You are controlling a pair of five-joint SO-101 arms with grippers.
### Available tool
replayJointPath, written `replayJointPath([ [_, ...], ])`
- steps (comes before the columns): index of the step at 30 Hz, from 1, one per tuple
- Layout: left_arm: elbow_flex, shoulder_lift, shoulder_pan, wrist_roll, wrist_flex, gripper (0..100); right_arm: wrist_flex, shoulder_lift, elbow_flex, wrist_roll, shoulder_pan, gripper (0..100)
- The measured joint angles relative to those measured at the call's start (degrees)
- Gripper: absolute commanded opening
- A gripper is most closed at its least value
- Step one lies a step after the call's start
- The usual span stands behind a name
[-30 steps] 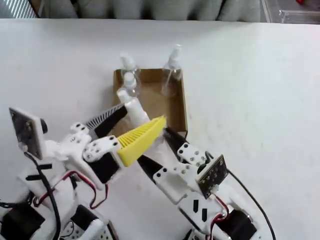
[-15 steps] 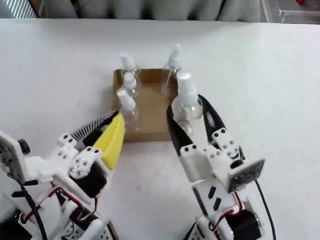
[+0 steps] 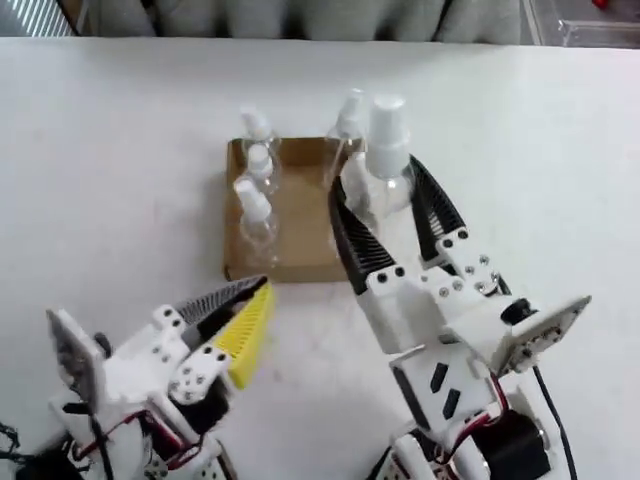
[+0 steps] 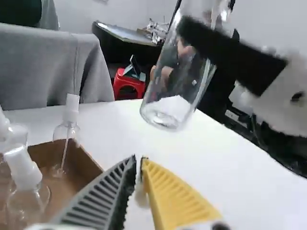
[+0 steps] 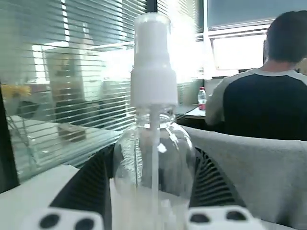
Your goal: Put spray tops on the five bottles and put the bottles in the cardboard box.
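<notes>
The cardboard box (image 3: 300, 225) lies at mid-table. Three clear bottles with spray tops stand along its left side, the nearest one (image 3: 256, 212) by the front corner. Another bottle (image 3: 346, 122) stands at the back right. My right gripper (image 3: 383, 188) is raised over the box's right side, shut on a fifth clear bottle (image 3: 386, 160) with a white spray top. That bottle (image 5: 153, 153) stands upright between the black fingers (image 5: 88, 184). My left gripper (image 3: 258, 293), grey and yellow, is shut on nothing in front of the box. From the left wrist, the held bottle (image 4: 178, 81) hangs above the table.
White table all around the box. A grey chair back (image 3: 300, 18) runs along the far edge. A clear container (image 3: 585, 22) sits at the far right corner.
My right gripper has lifted its bottle and carried it away from me over the box's right side. My left gripper has let go of that bottle's spray top and pulled back to the front left.
</notes>
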Motion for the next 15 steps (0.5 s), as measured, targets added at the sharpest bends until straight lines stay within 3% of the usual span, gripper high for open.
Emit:
replayJointPath([
  [3, 3.3, 0.0, 1.4, -0.4, -0.9, 2, 0.0, 4.6, -3.9, -0.8, -3.8, 1.5],
  [9, 7.5, 0.0, 7.7, -0.6, -9.7, 2, -2.4, 11.3, -6.8, -1.1, -6.2, 1.5],
  [15, 18.4, 0.0, 8.8, -0.6, -21.2, 2, -2.3, 12.0, -6.9, -1.1, -10.6, 1.5],
])
